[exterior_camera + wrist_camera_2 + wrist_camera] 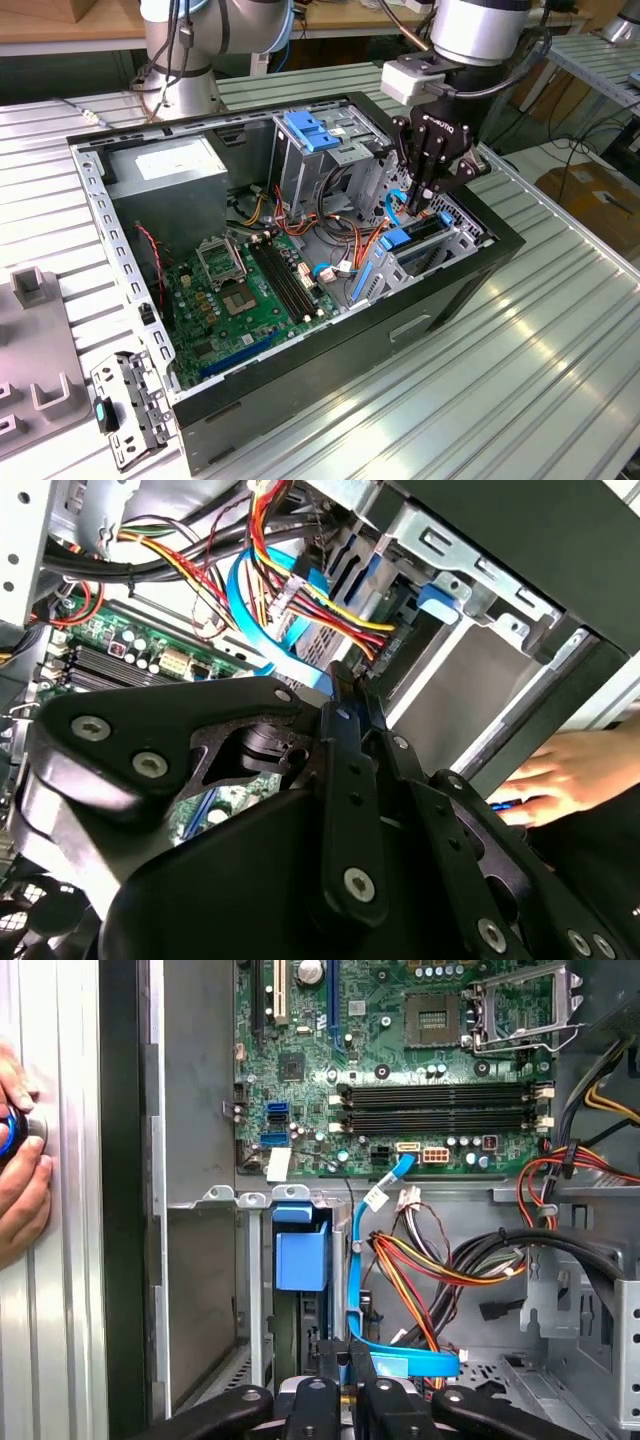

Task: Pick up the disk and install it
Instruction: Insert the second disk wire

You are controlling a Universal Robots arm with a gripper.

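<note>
The disk (418,233) stands on edge in the lower drive bay, at the case's front corner on the exterior view's right. Its blue side rails (300,1260) show at the bay's mouth, and one blue rail tab (440,600) sits against the bay's metal frame. My gripper (418,205) hangs just above the disk's top edge. The black fingers (345,695) are nearly shut, with something thin most likely caught between them. In the first wrist view the gripper (345,1365) is over the bay, beside a flat blue data cable (360,1260).
A grey power-supply box (165,170) fills the case's back corner. A tall metal cage with a blue latch (315,130) stands behind the bay. Coloured wires (340,235) cross above the motherboard (250,290). A person's hand (20,1160) rests outside the case wall. Grey fixtures (40,350) lie on the table.
</note>
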